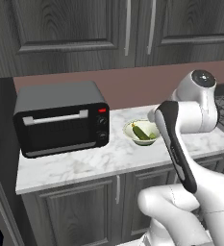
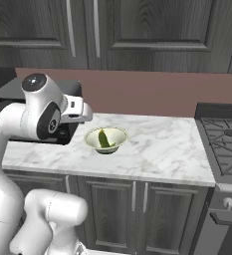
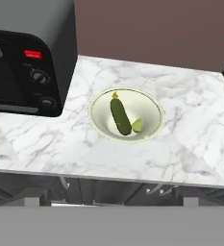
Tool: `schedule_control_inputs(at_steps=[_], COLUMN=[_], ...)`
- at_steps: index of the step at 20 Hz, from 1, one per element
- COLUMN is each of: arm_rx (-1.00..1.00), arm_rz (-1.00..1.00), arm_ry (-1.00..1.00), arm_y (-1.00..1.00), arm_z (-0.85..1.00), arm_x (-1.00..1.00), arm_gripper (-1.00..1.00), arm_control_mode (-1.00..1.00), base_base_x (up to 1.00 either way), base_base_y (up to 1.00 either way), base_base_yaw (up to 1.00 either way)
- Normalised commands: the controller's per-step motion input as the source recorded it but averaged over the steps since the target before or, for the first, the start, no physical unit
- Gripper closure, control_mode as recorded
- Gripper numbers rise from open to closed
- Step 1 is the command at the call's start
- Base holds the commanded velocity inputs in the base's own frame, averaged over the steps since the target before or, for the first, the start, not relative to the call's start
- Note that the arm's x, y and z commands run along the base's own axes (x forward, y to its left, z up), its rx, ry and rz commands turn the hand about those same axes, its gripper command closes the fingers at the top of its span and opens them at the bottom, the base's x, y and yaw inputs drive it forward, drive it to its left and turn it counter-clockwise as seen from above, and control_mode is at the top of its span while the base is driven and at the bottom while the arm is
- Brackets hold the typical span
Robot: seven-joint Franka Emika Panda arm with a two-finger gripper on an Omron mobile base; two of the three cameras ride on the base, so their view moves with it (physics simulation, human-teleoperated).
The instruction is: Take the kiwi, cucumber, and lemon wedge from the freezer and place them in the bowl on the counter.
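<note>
I see the cucumber (image 3: 120,116) and a pale lemon wedge (image 3: 137,125) already lying in the bowl (image 3: 152,108) on the worktop (image 3: 190,125) straight ahead of my empty, wide-open jaws, so I judge the kiwi remains.

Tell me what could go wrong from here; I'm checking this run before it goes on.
1. The bowl holds the cucumber and a lemon wedge; I see no kiwi in it, so that fruit may be missed.
2. The long cucumber fills much of the small bowl, so a dropped kiwi might bounce out.
3. The toaster oven stands near the bowl and the arm might clip it.
</note>
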Motion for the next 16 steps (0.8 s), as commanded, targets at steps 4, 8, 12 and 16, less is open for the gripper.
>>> schedule_control_inputs(at_steps=[4, 8, 12, 16], arm_rx=[0.03, 0.04, 0.03, 0.0], arm_rz=[0.0, 0.0, 0.0, 0.0], arm_ry=[-0.01, -0.14, -0.1, 0.02], arm_y=[0.0, 0.1, 0.14, 0.07], arm_z=[0.0, 0.02, 0.18, 0.15], arm_x=[-0.04, -0.33, -0.39, -0.19], arm_gripper=[-1.0, -1.0, -1.0, -1.0], arm_control_mode=[-1.0, -1.0, -1.0, -1.0], base_base_x=[0.0, 0.0, 0.0, 0.0], base_base_y=[0.0, 0.0, 0.0, 0.0], base_base_yaw=[0.0, 0.0, 0.0, 0.0])
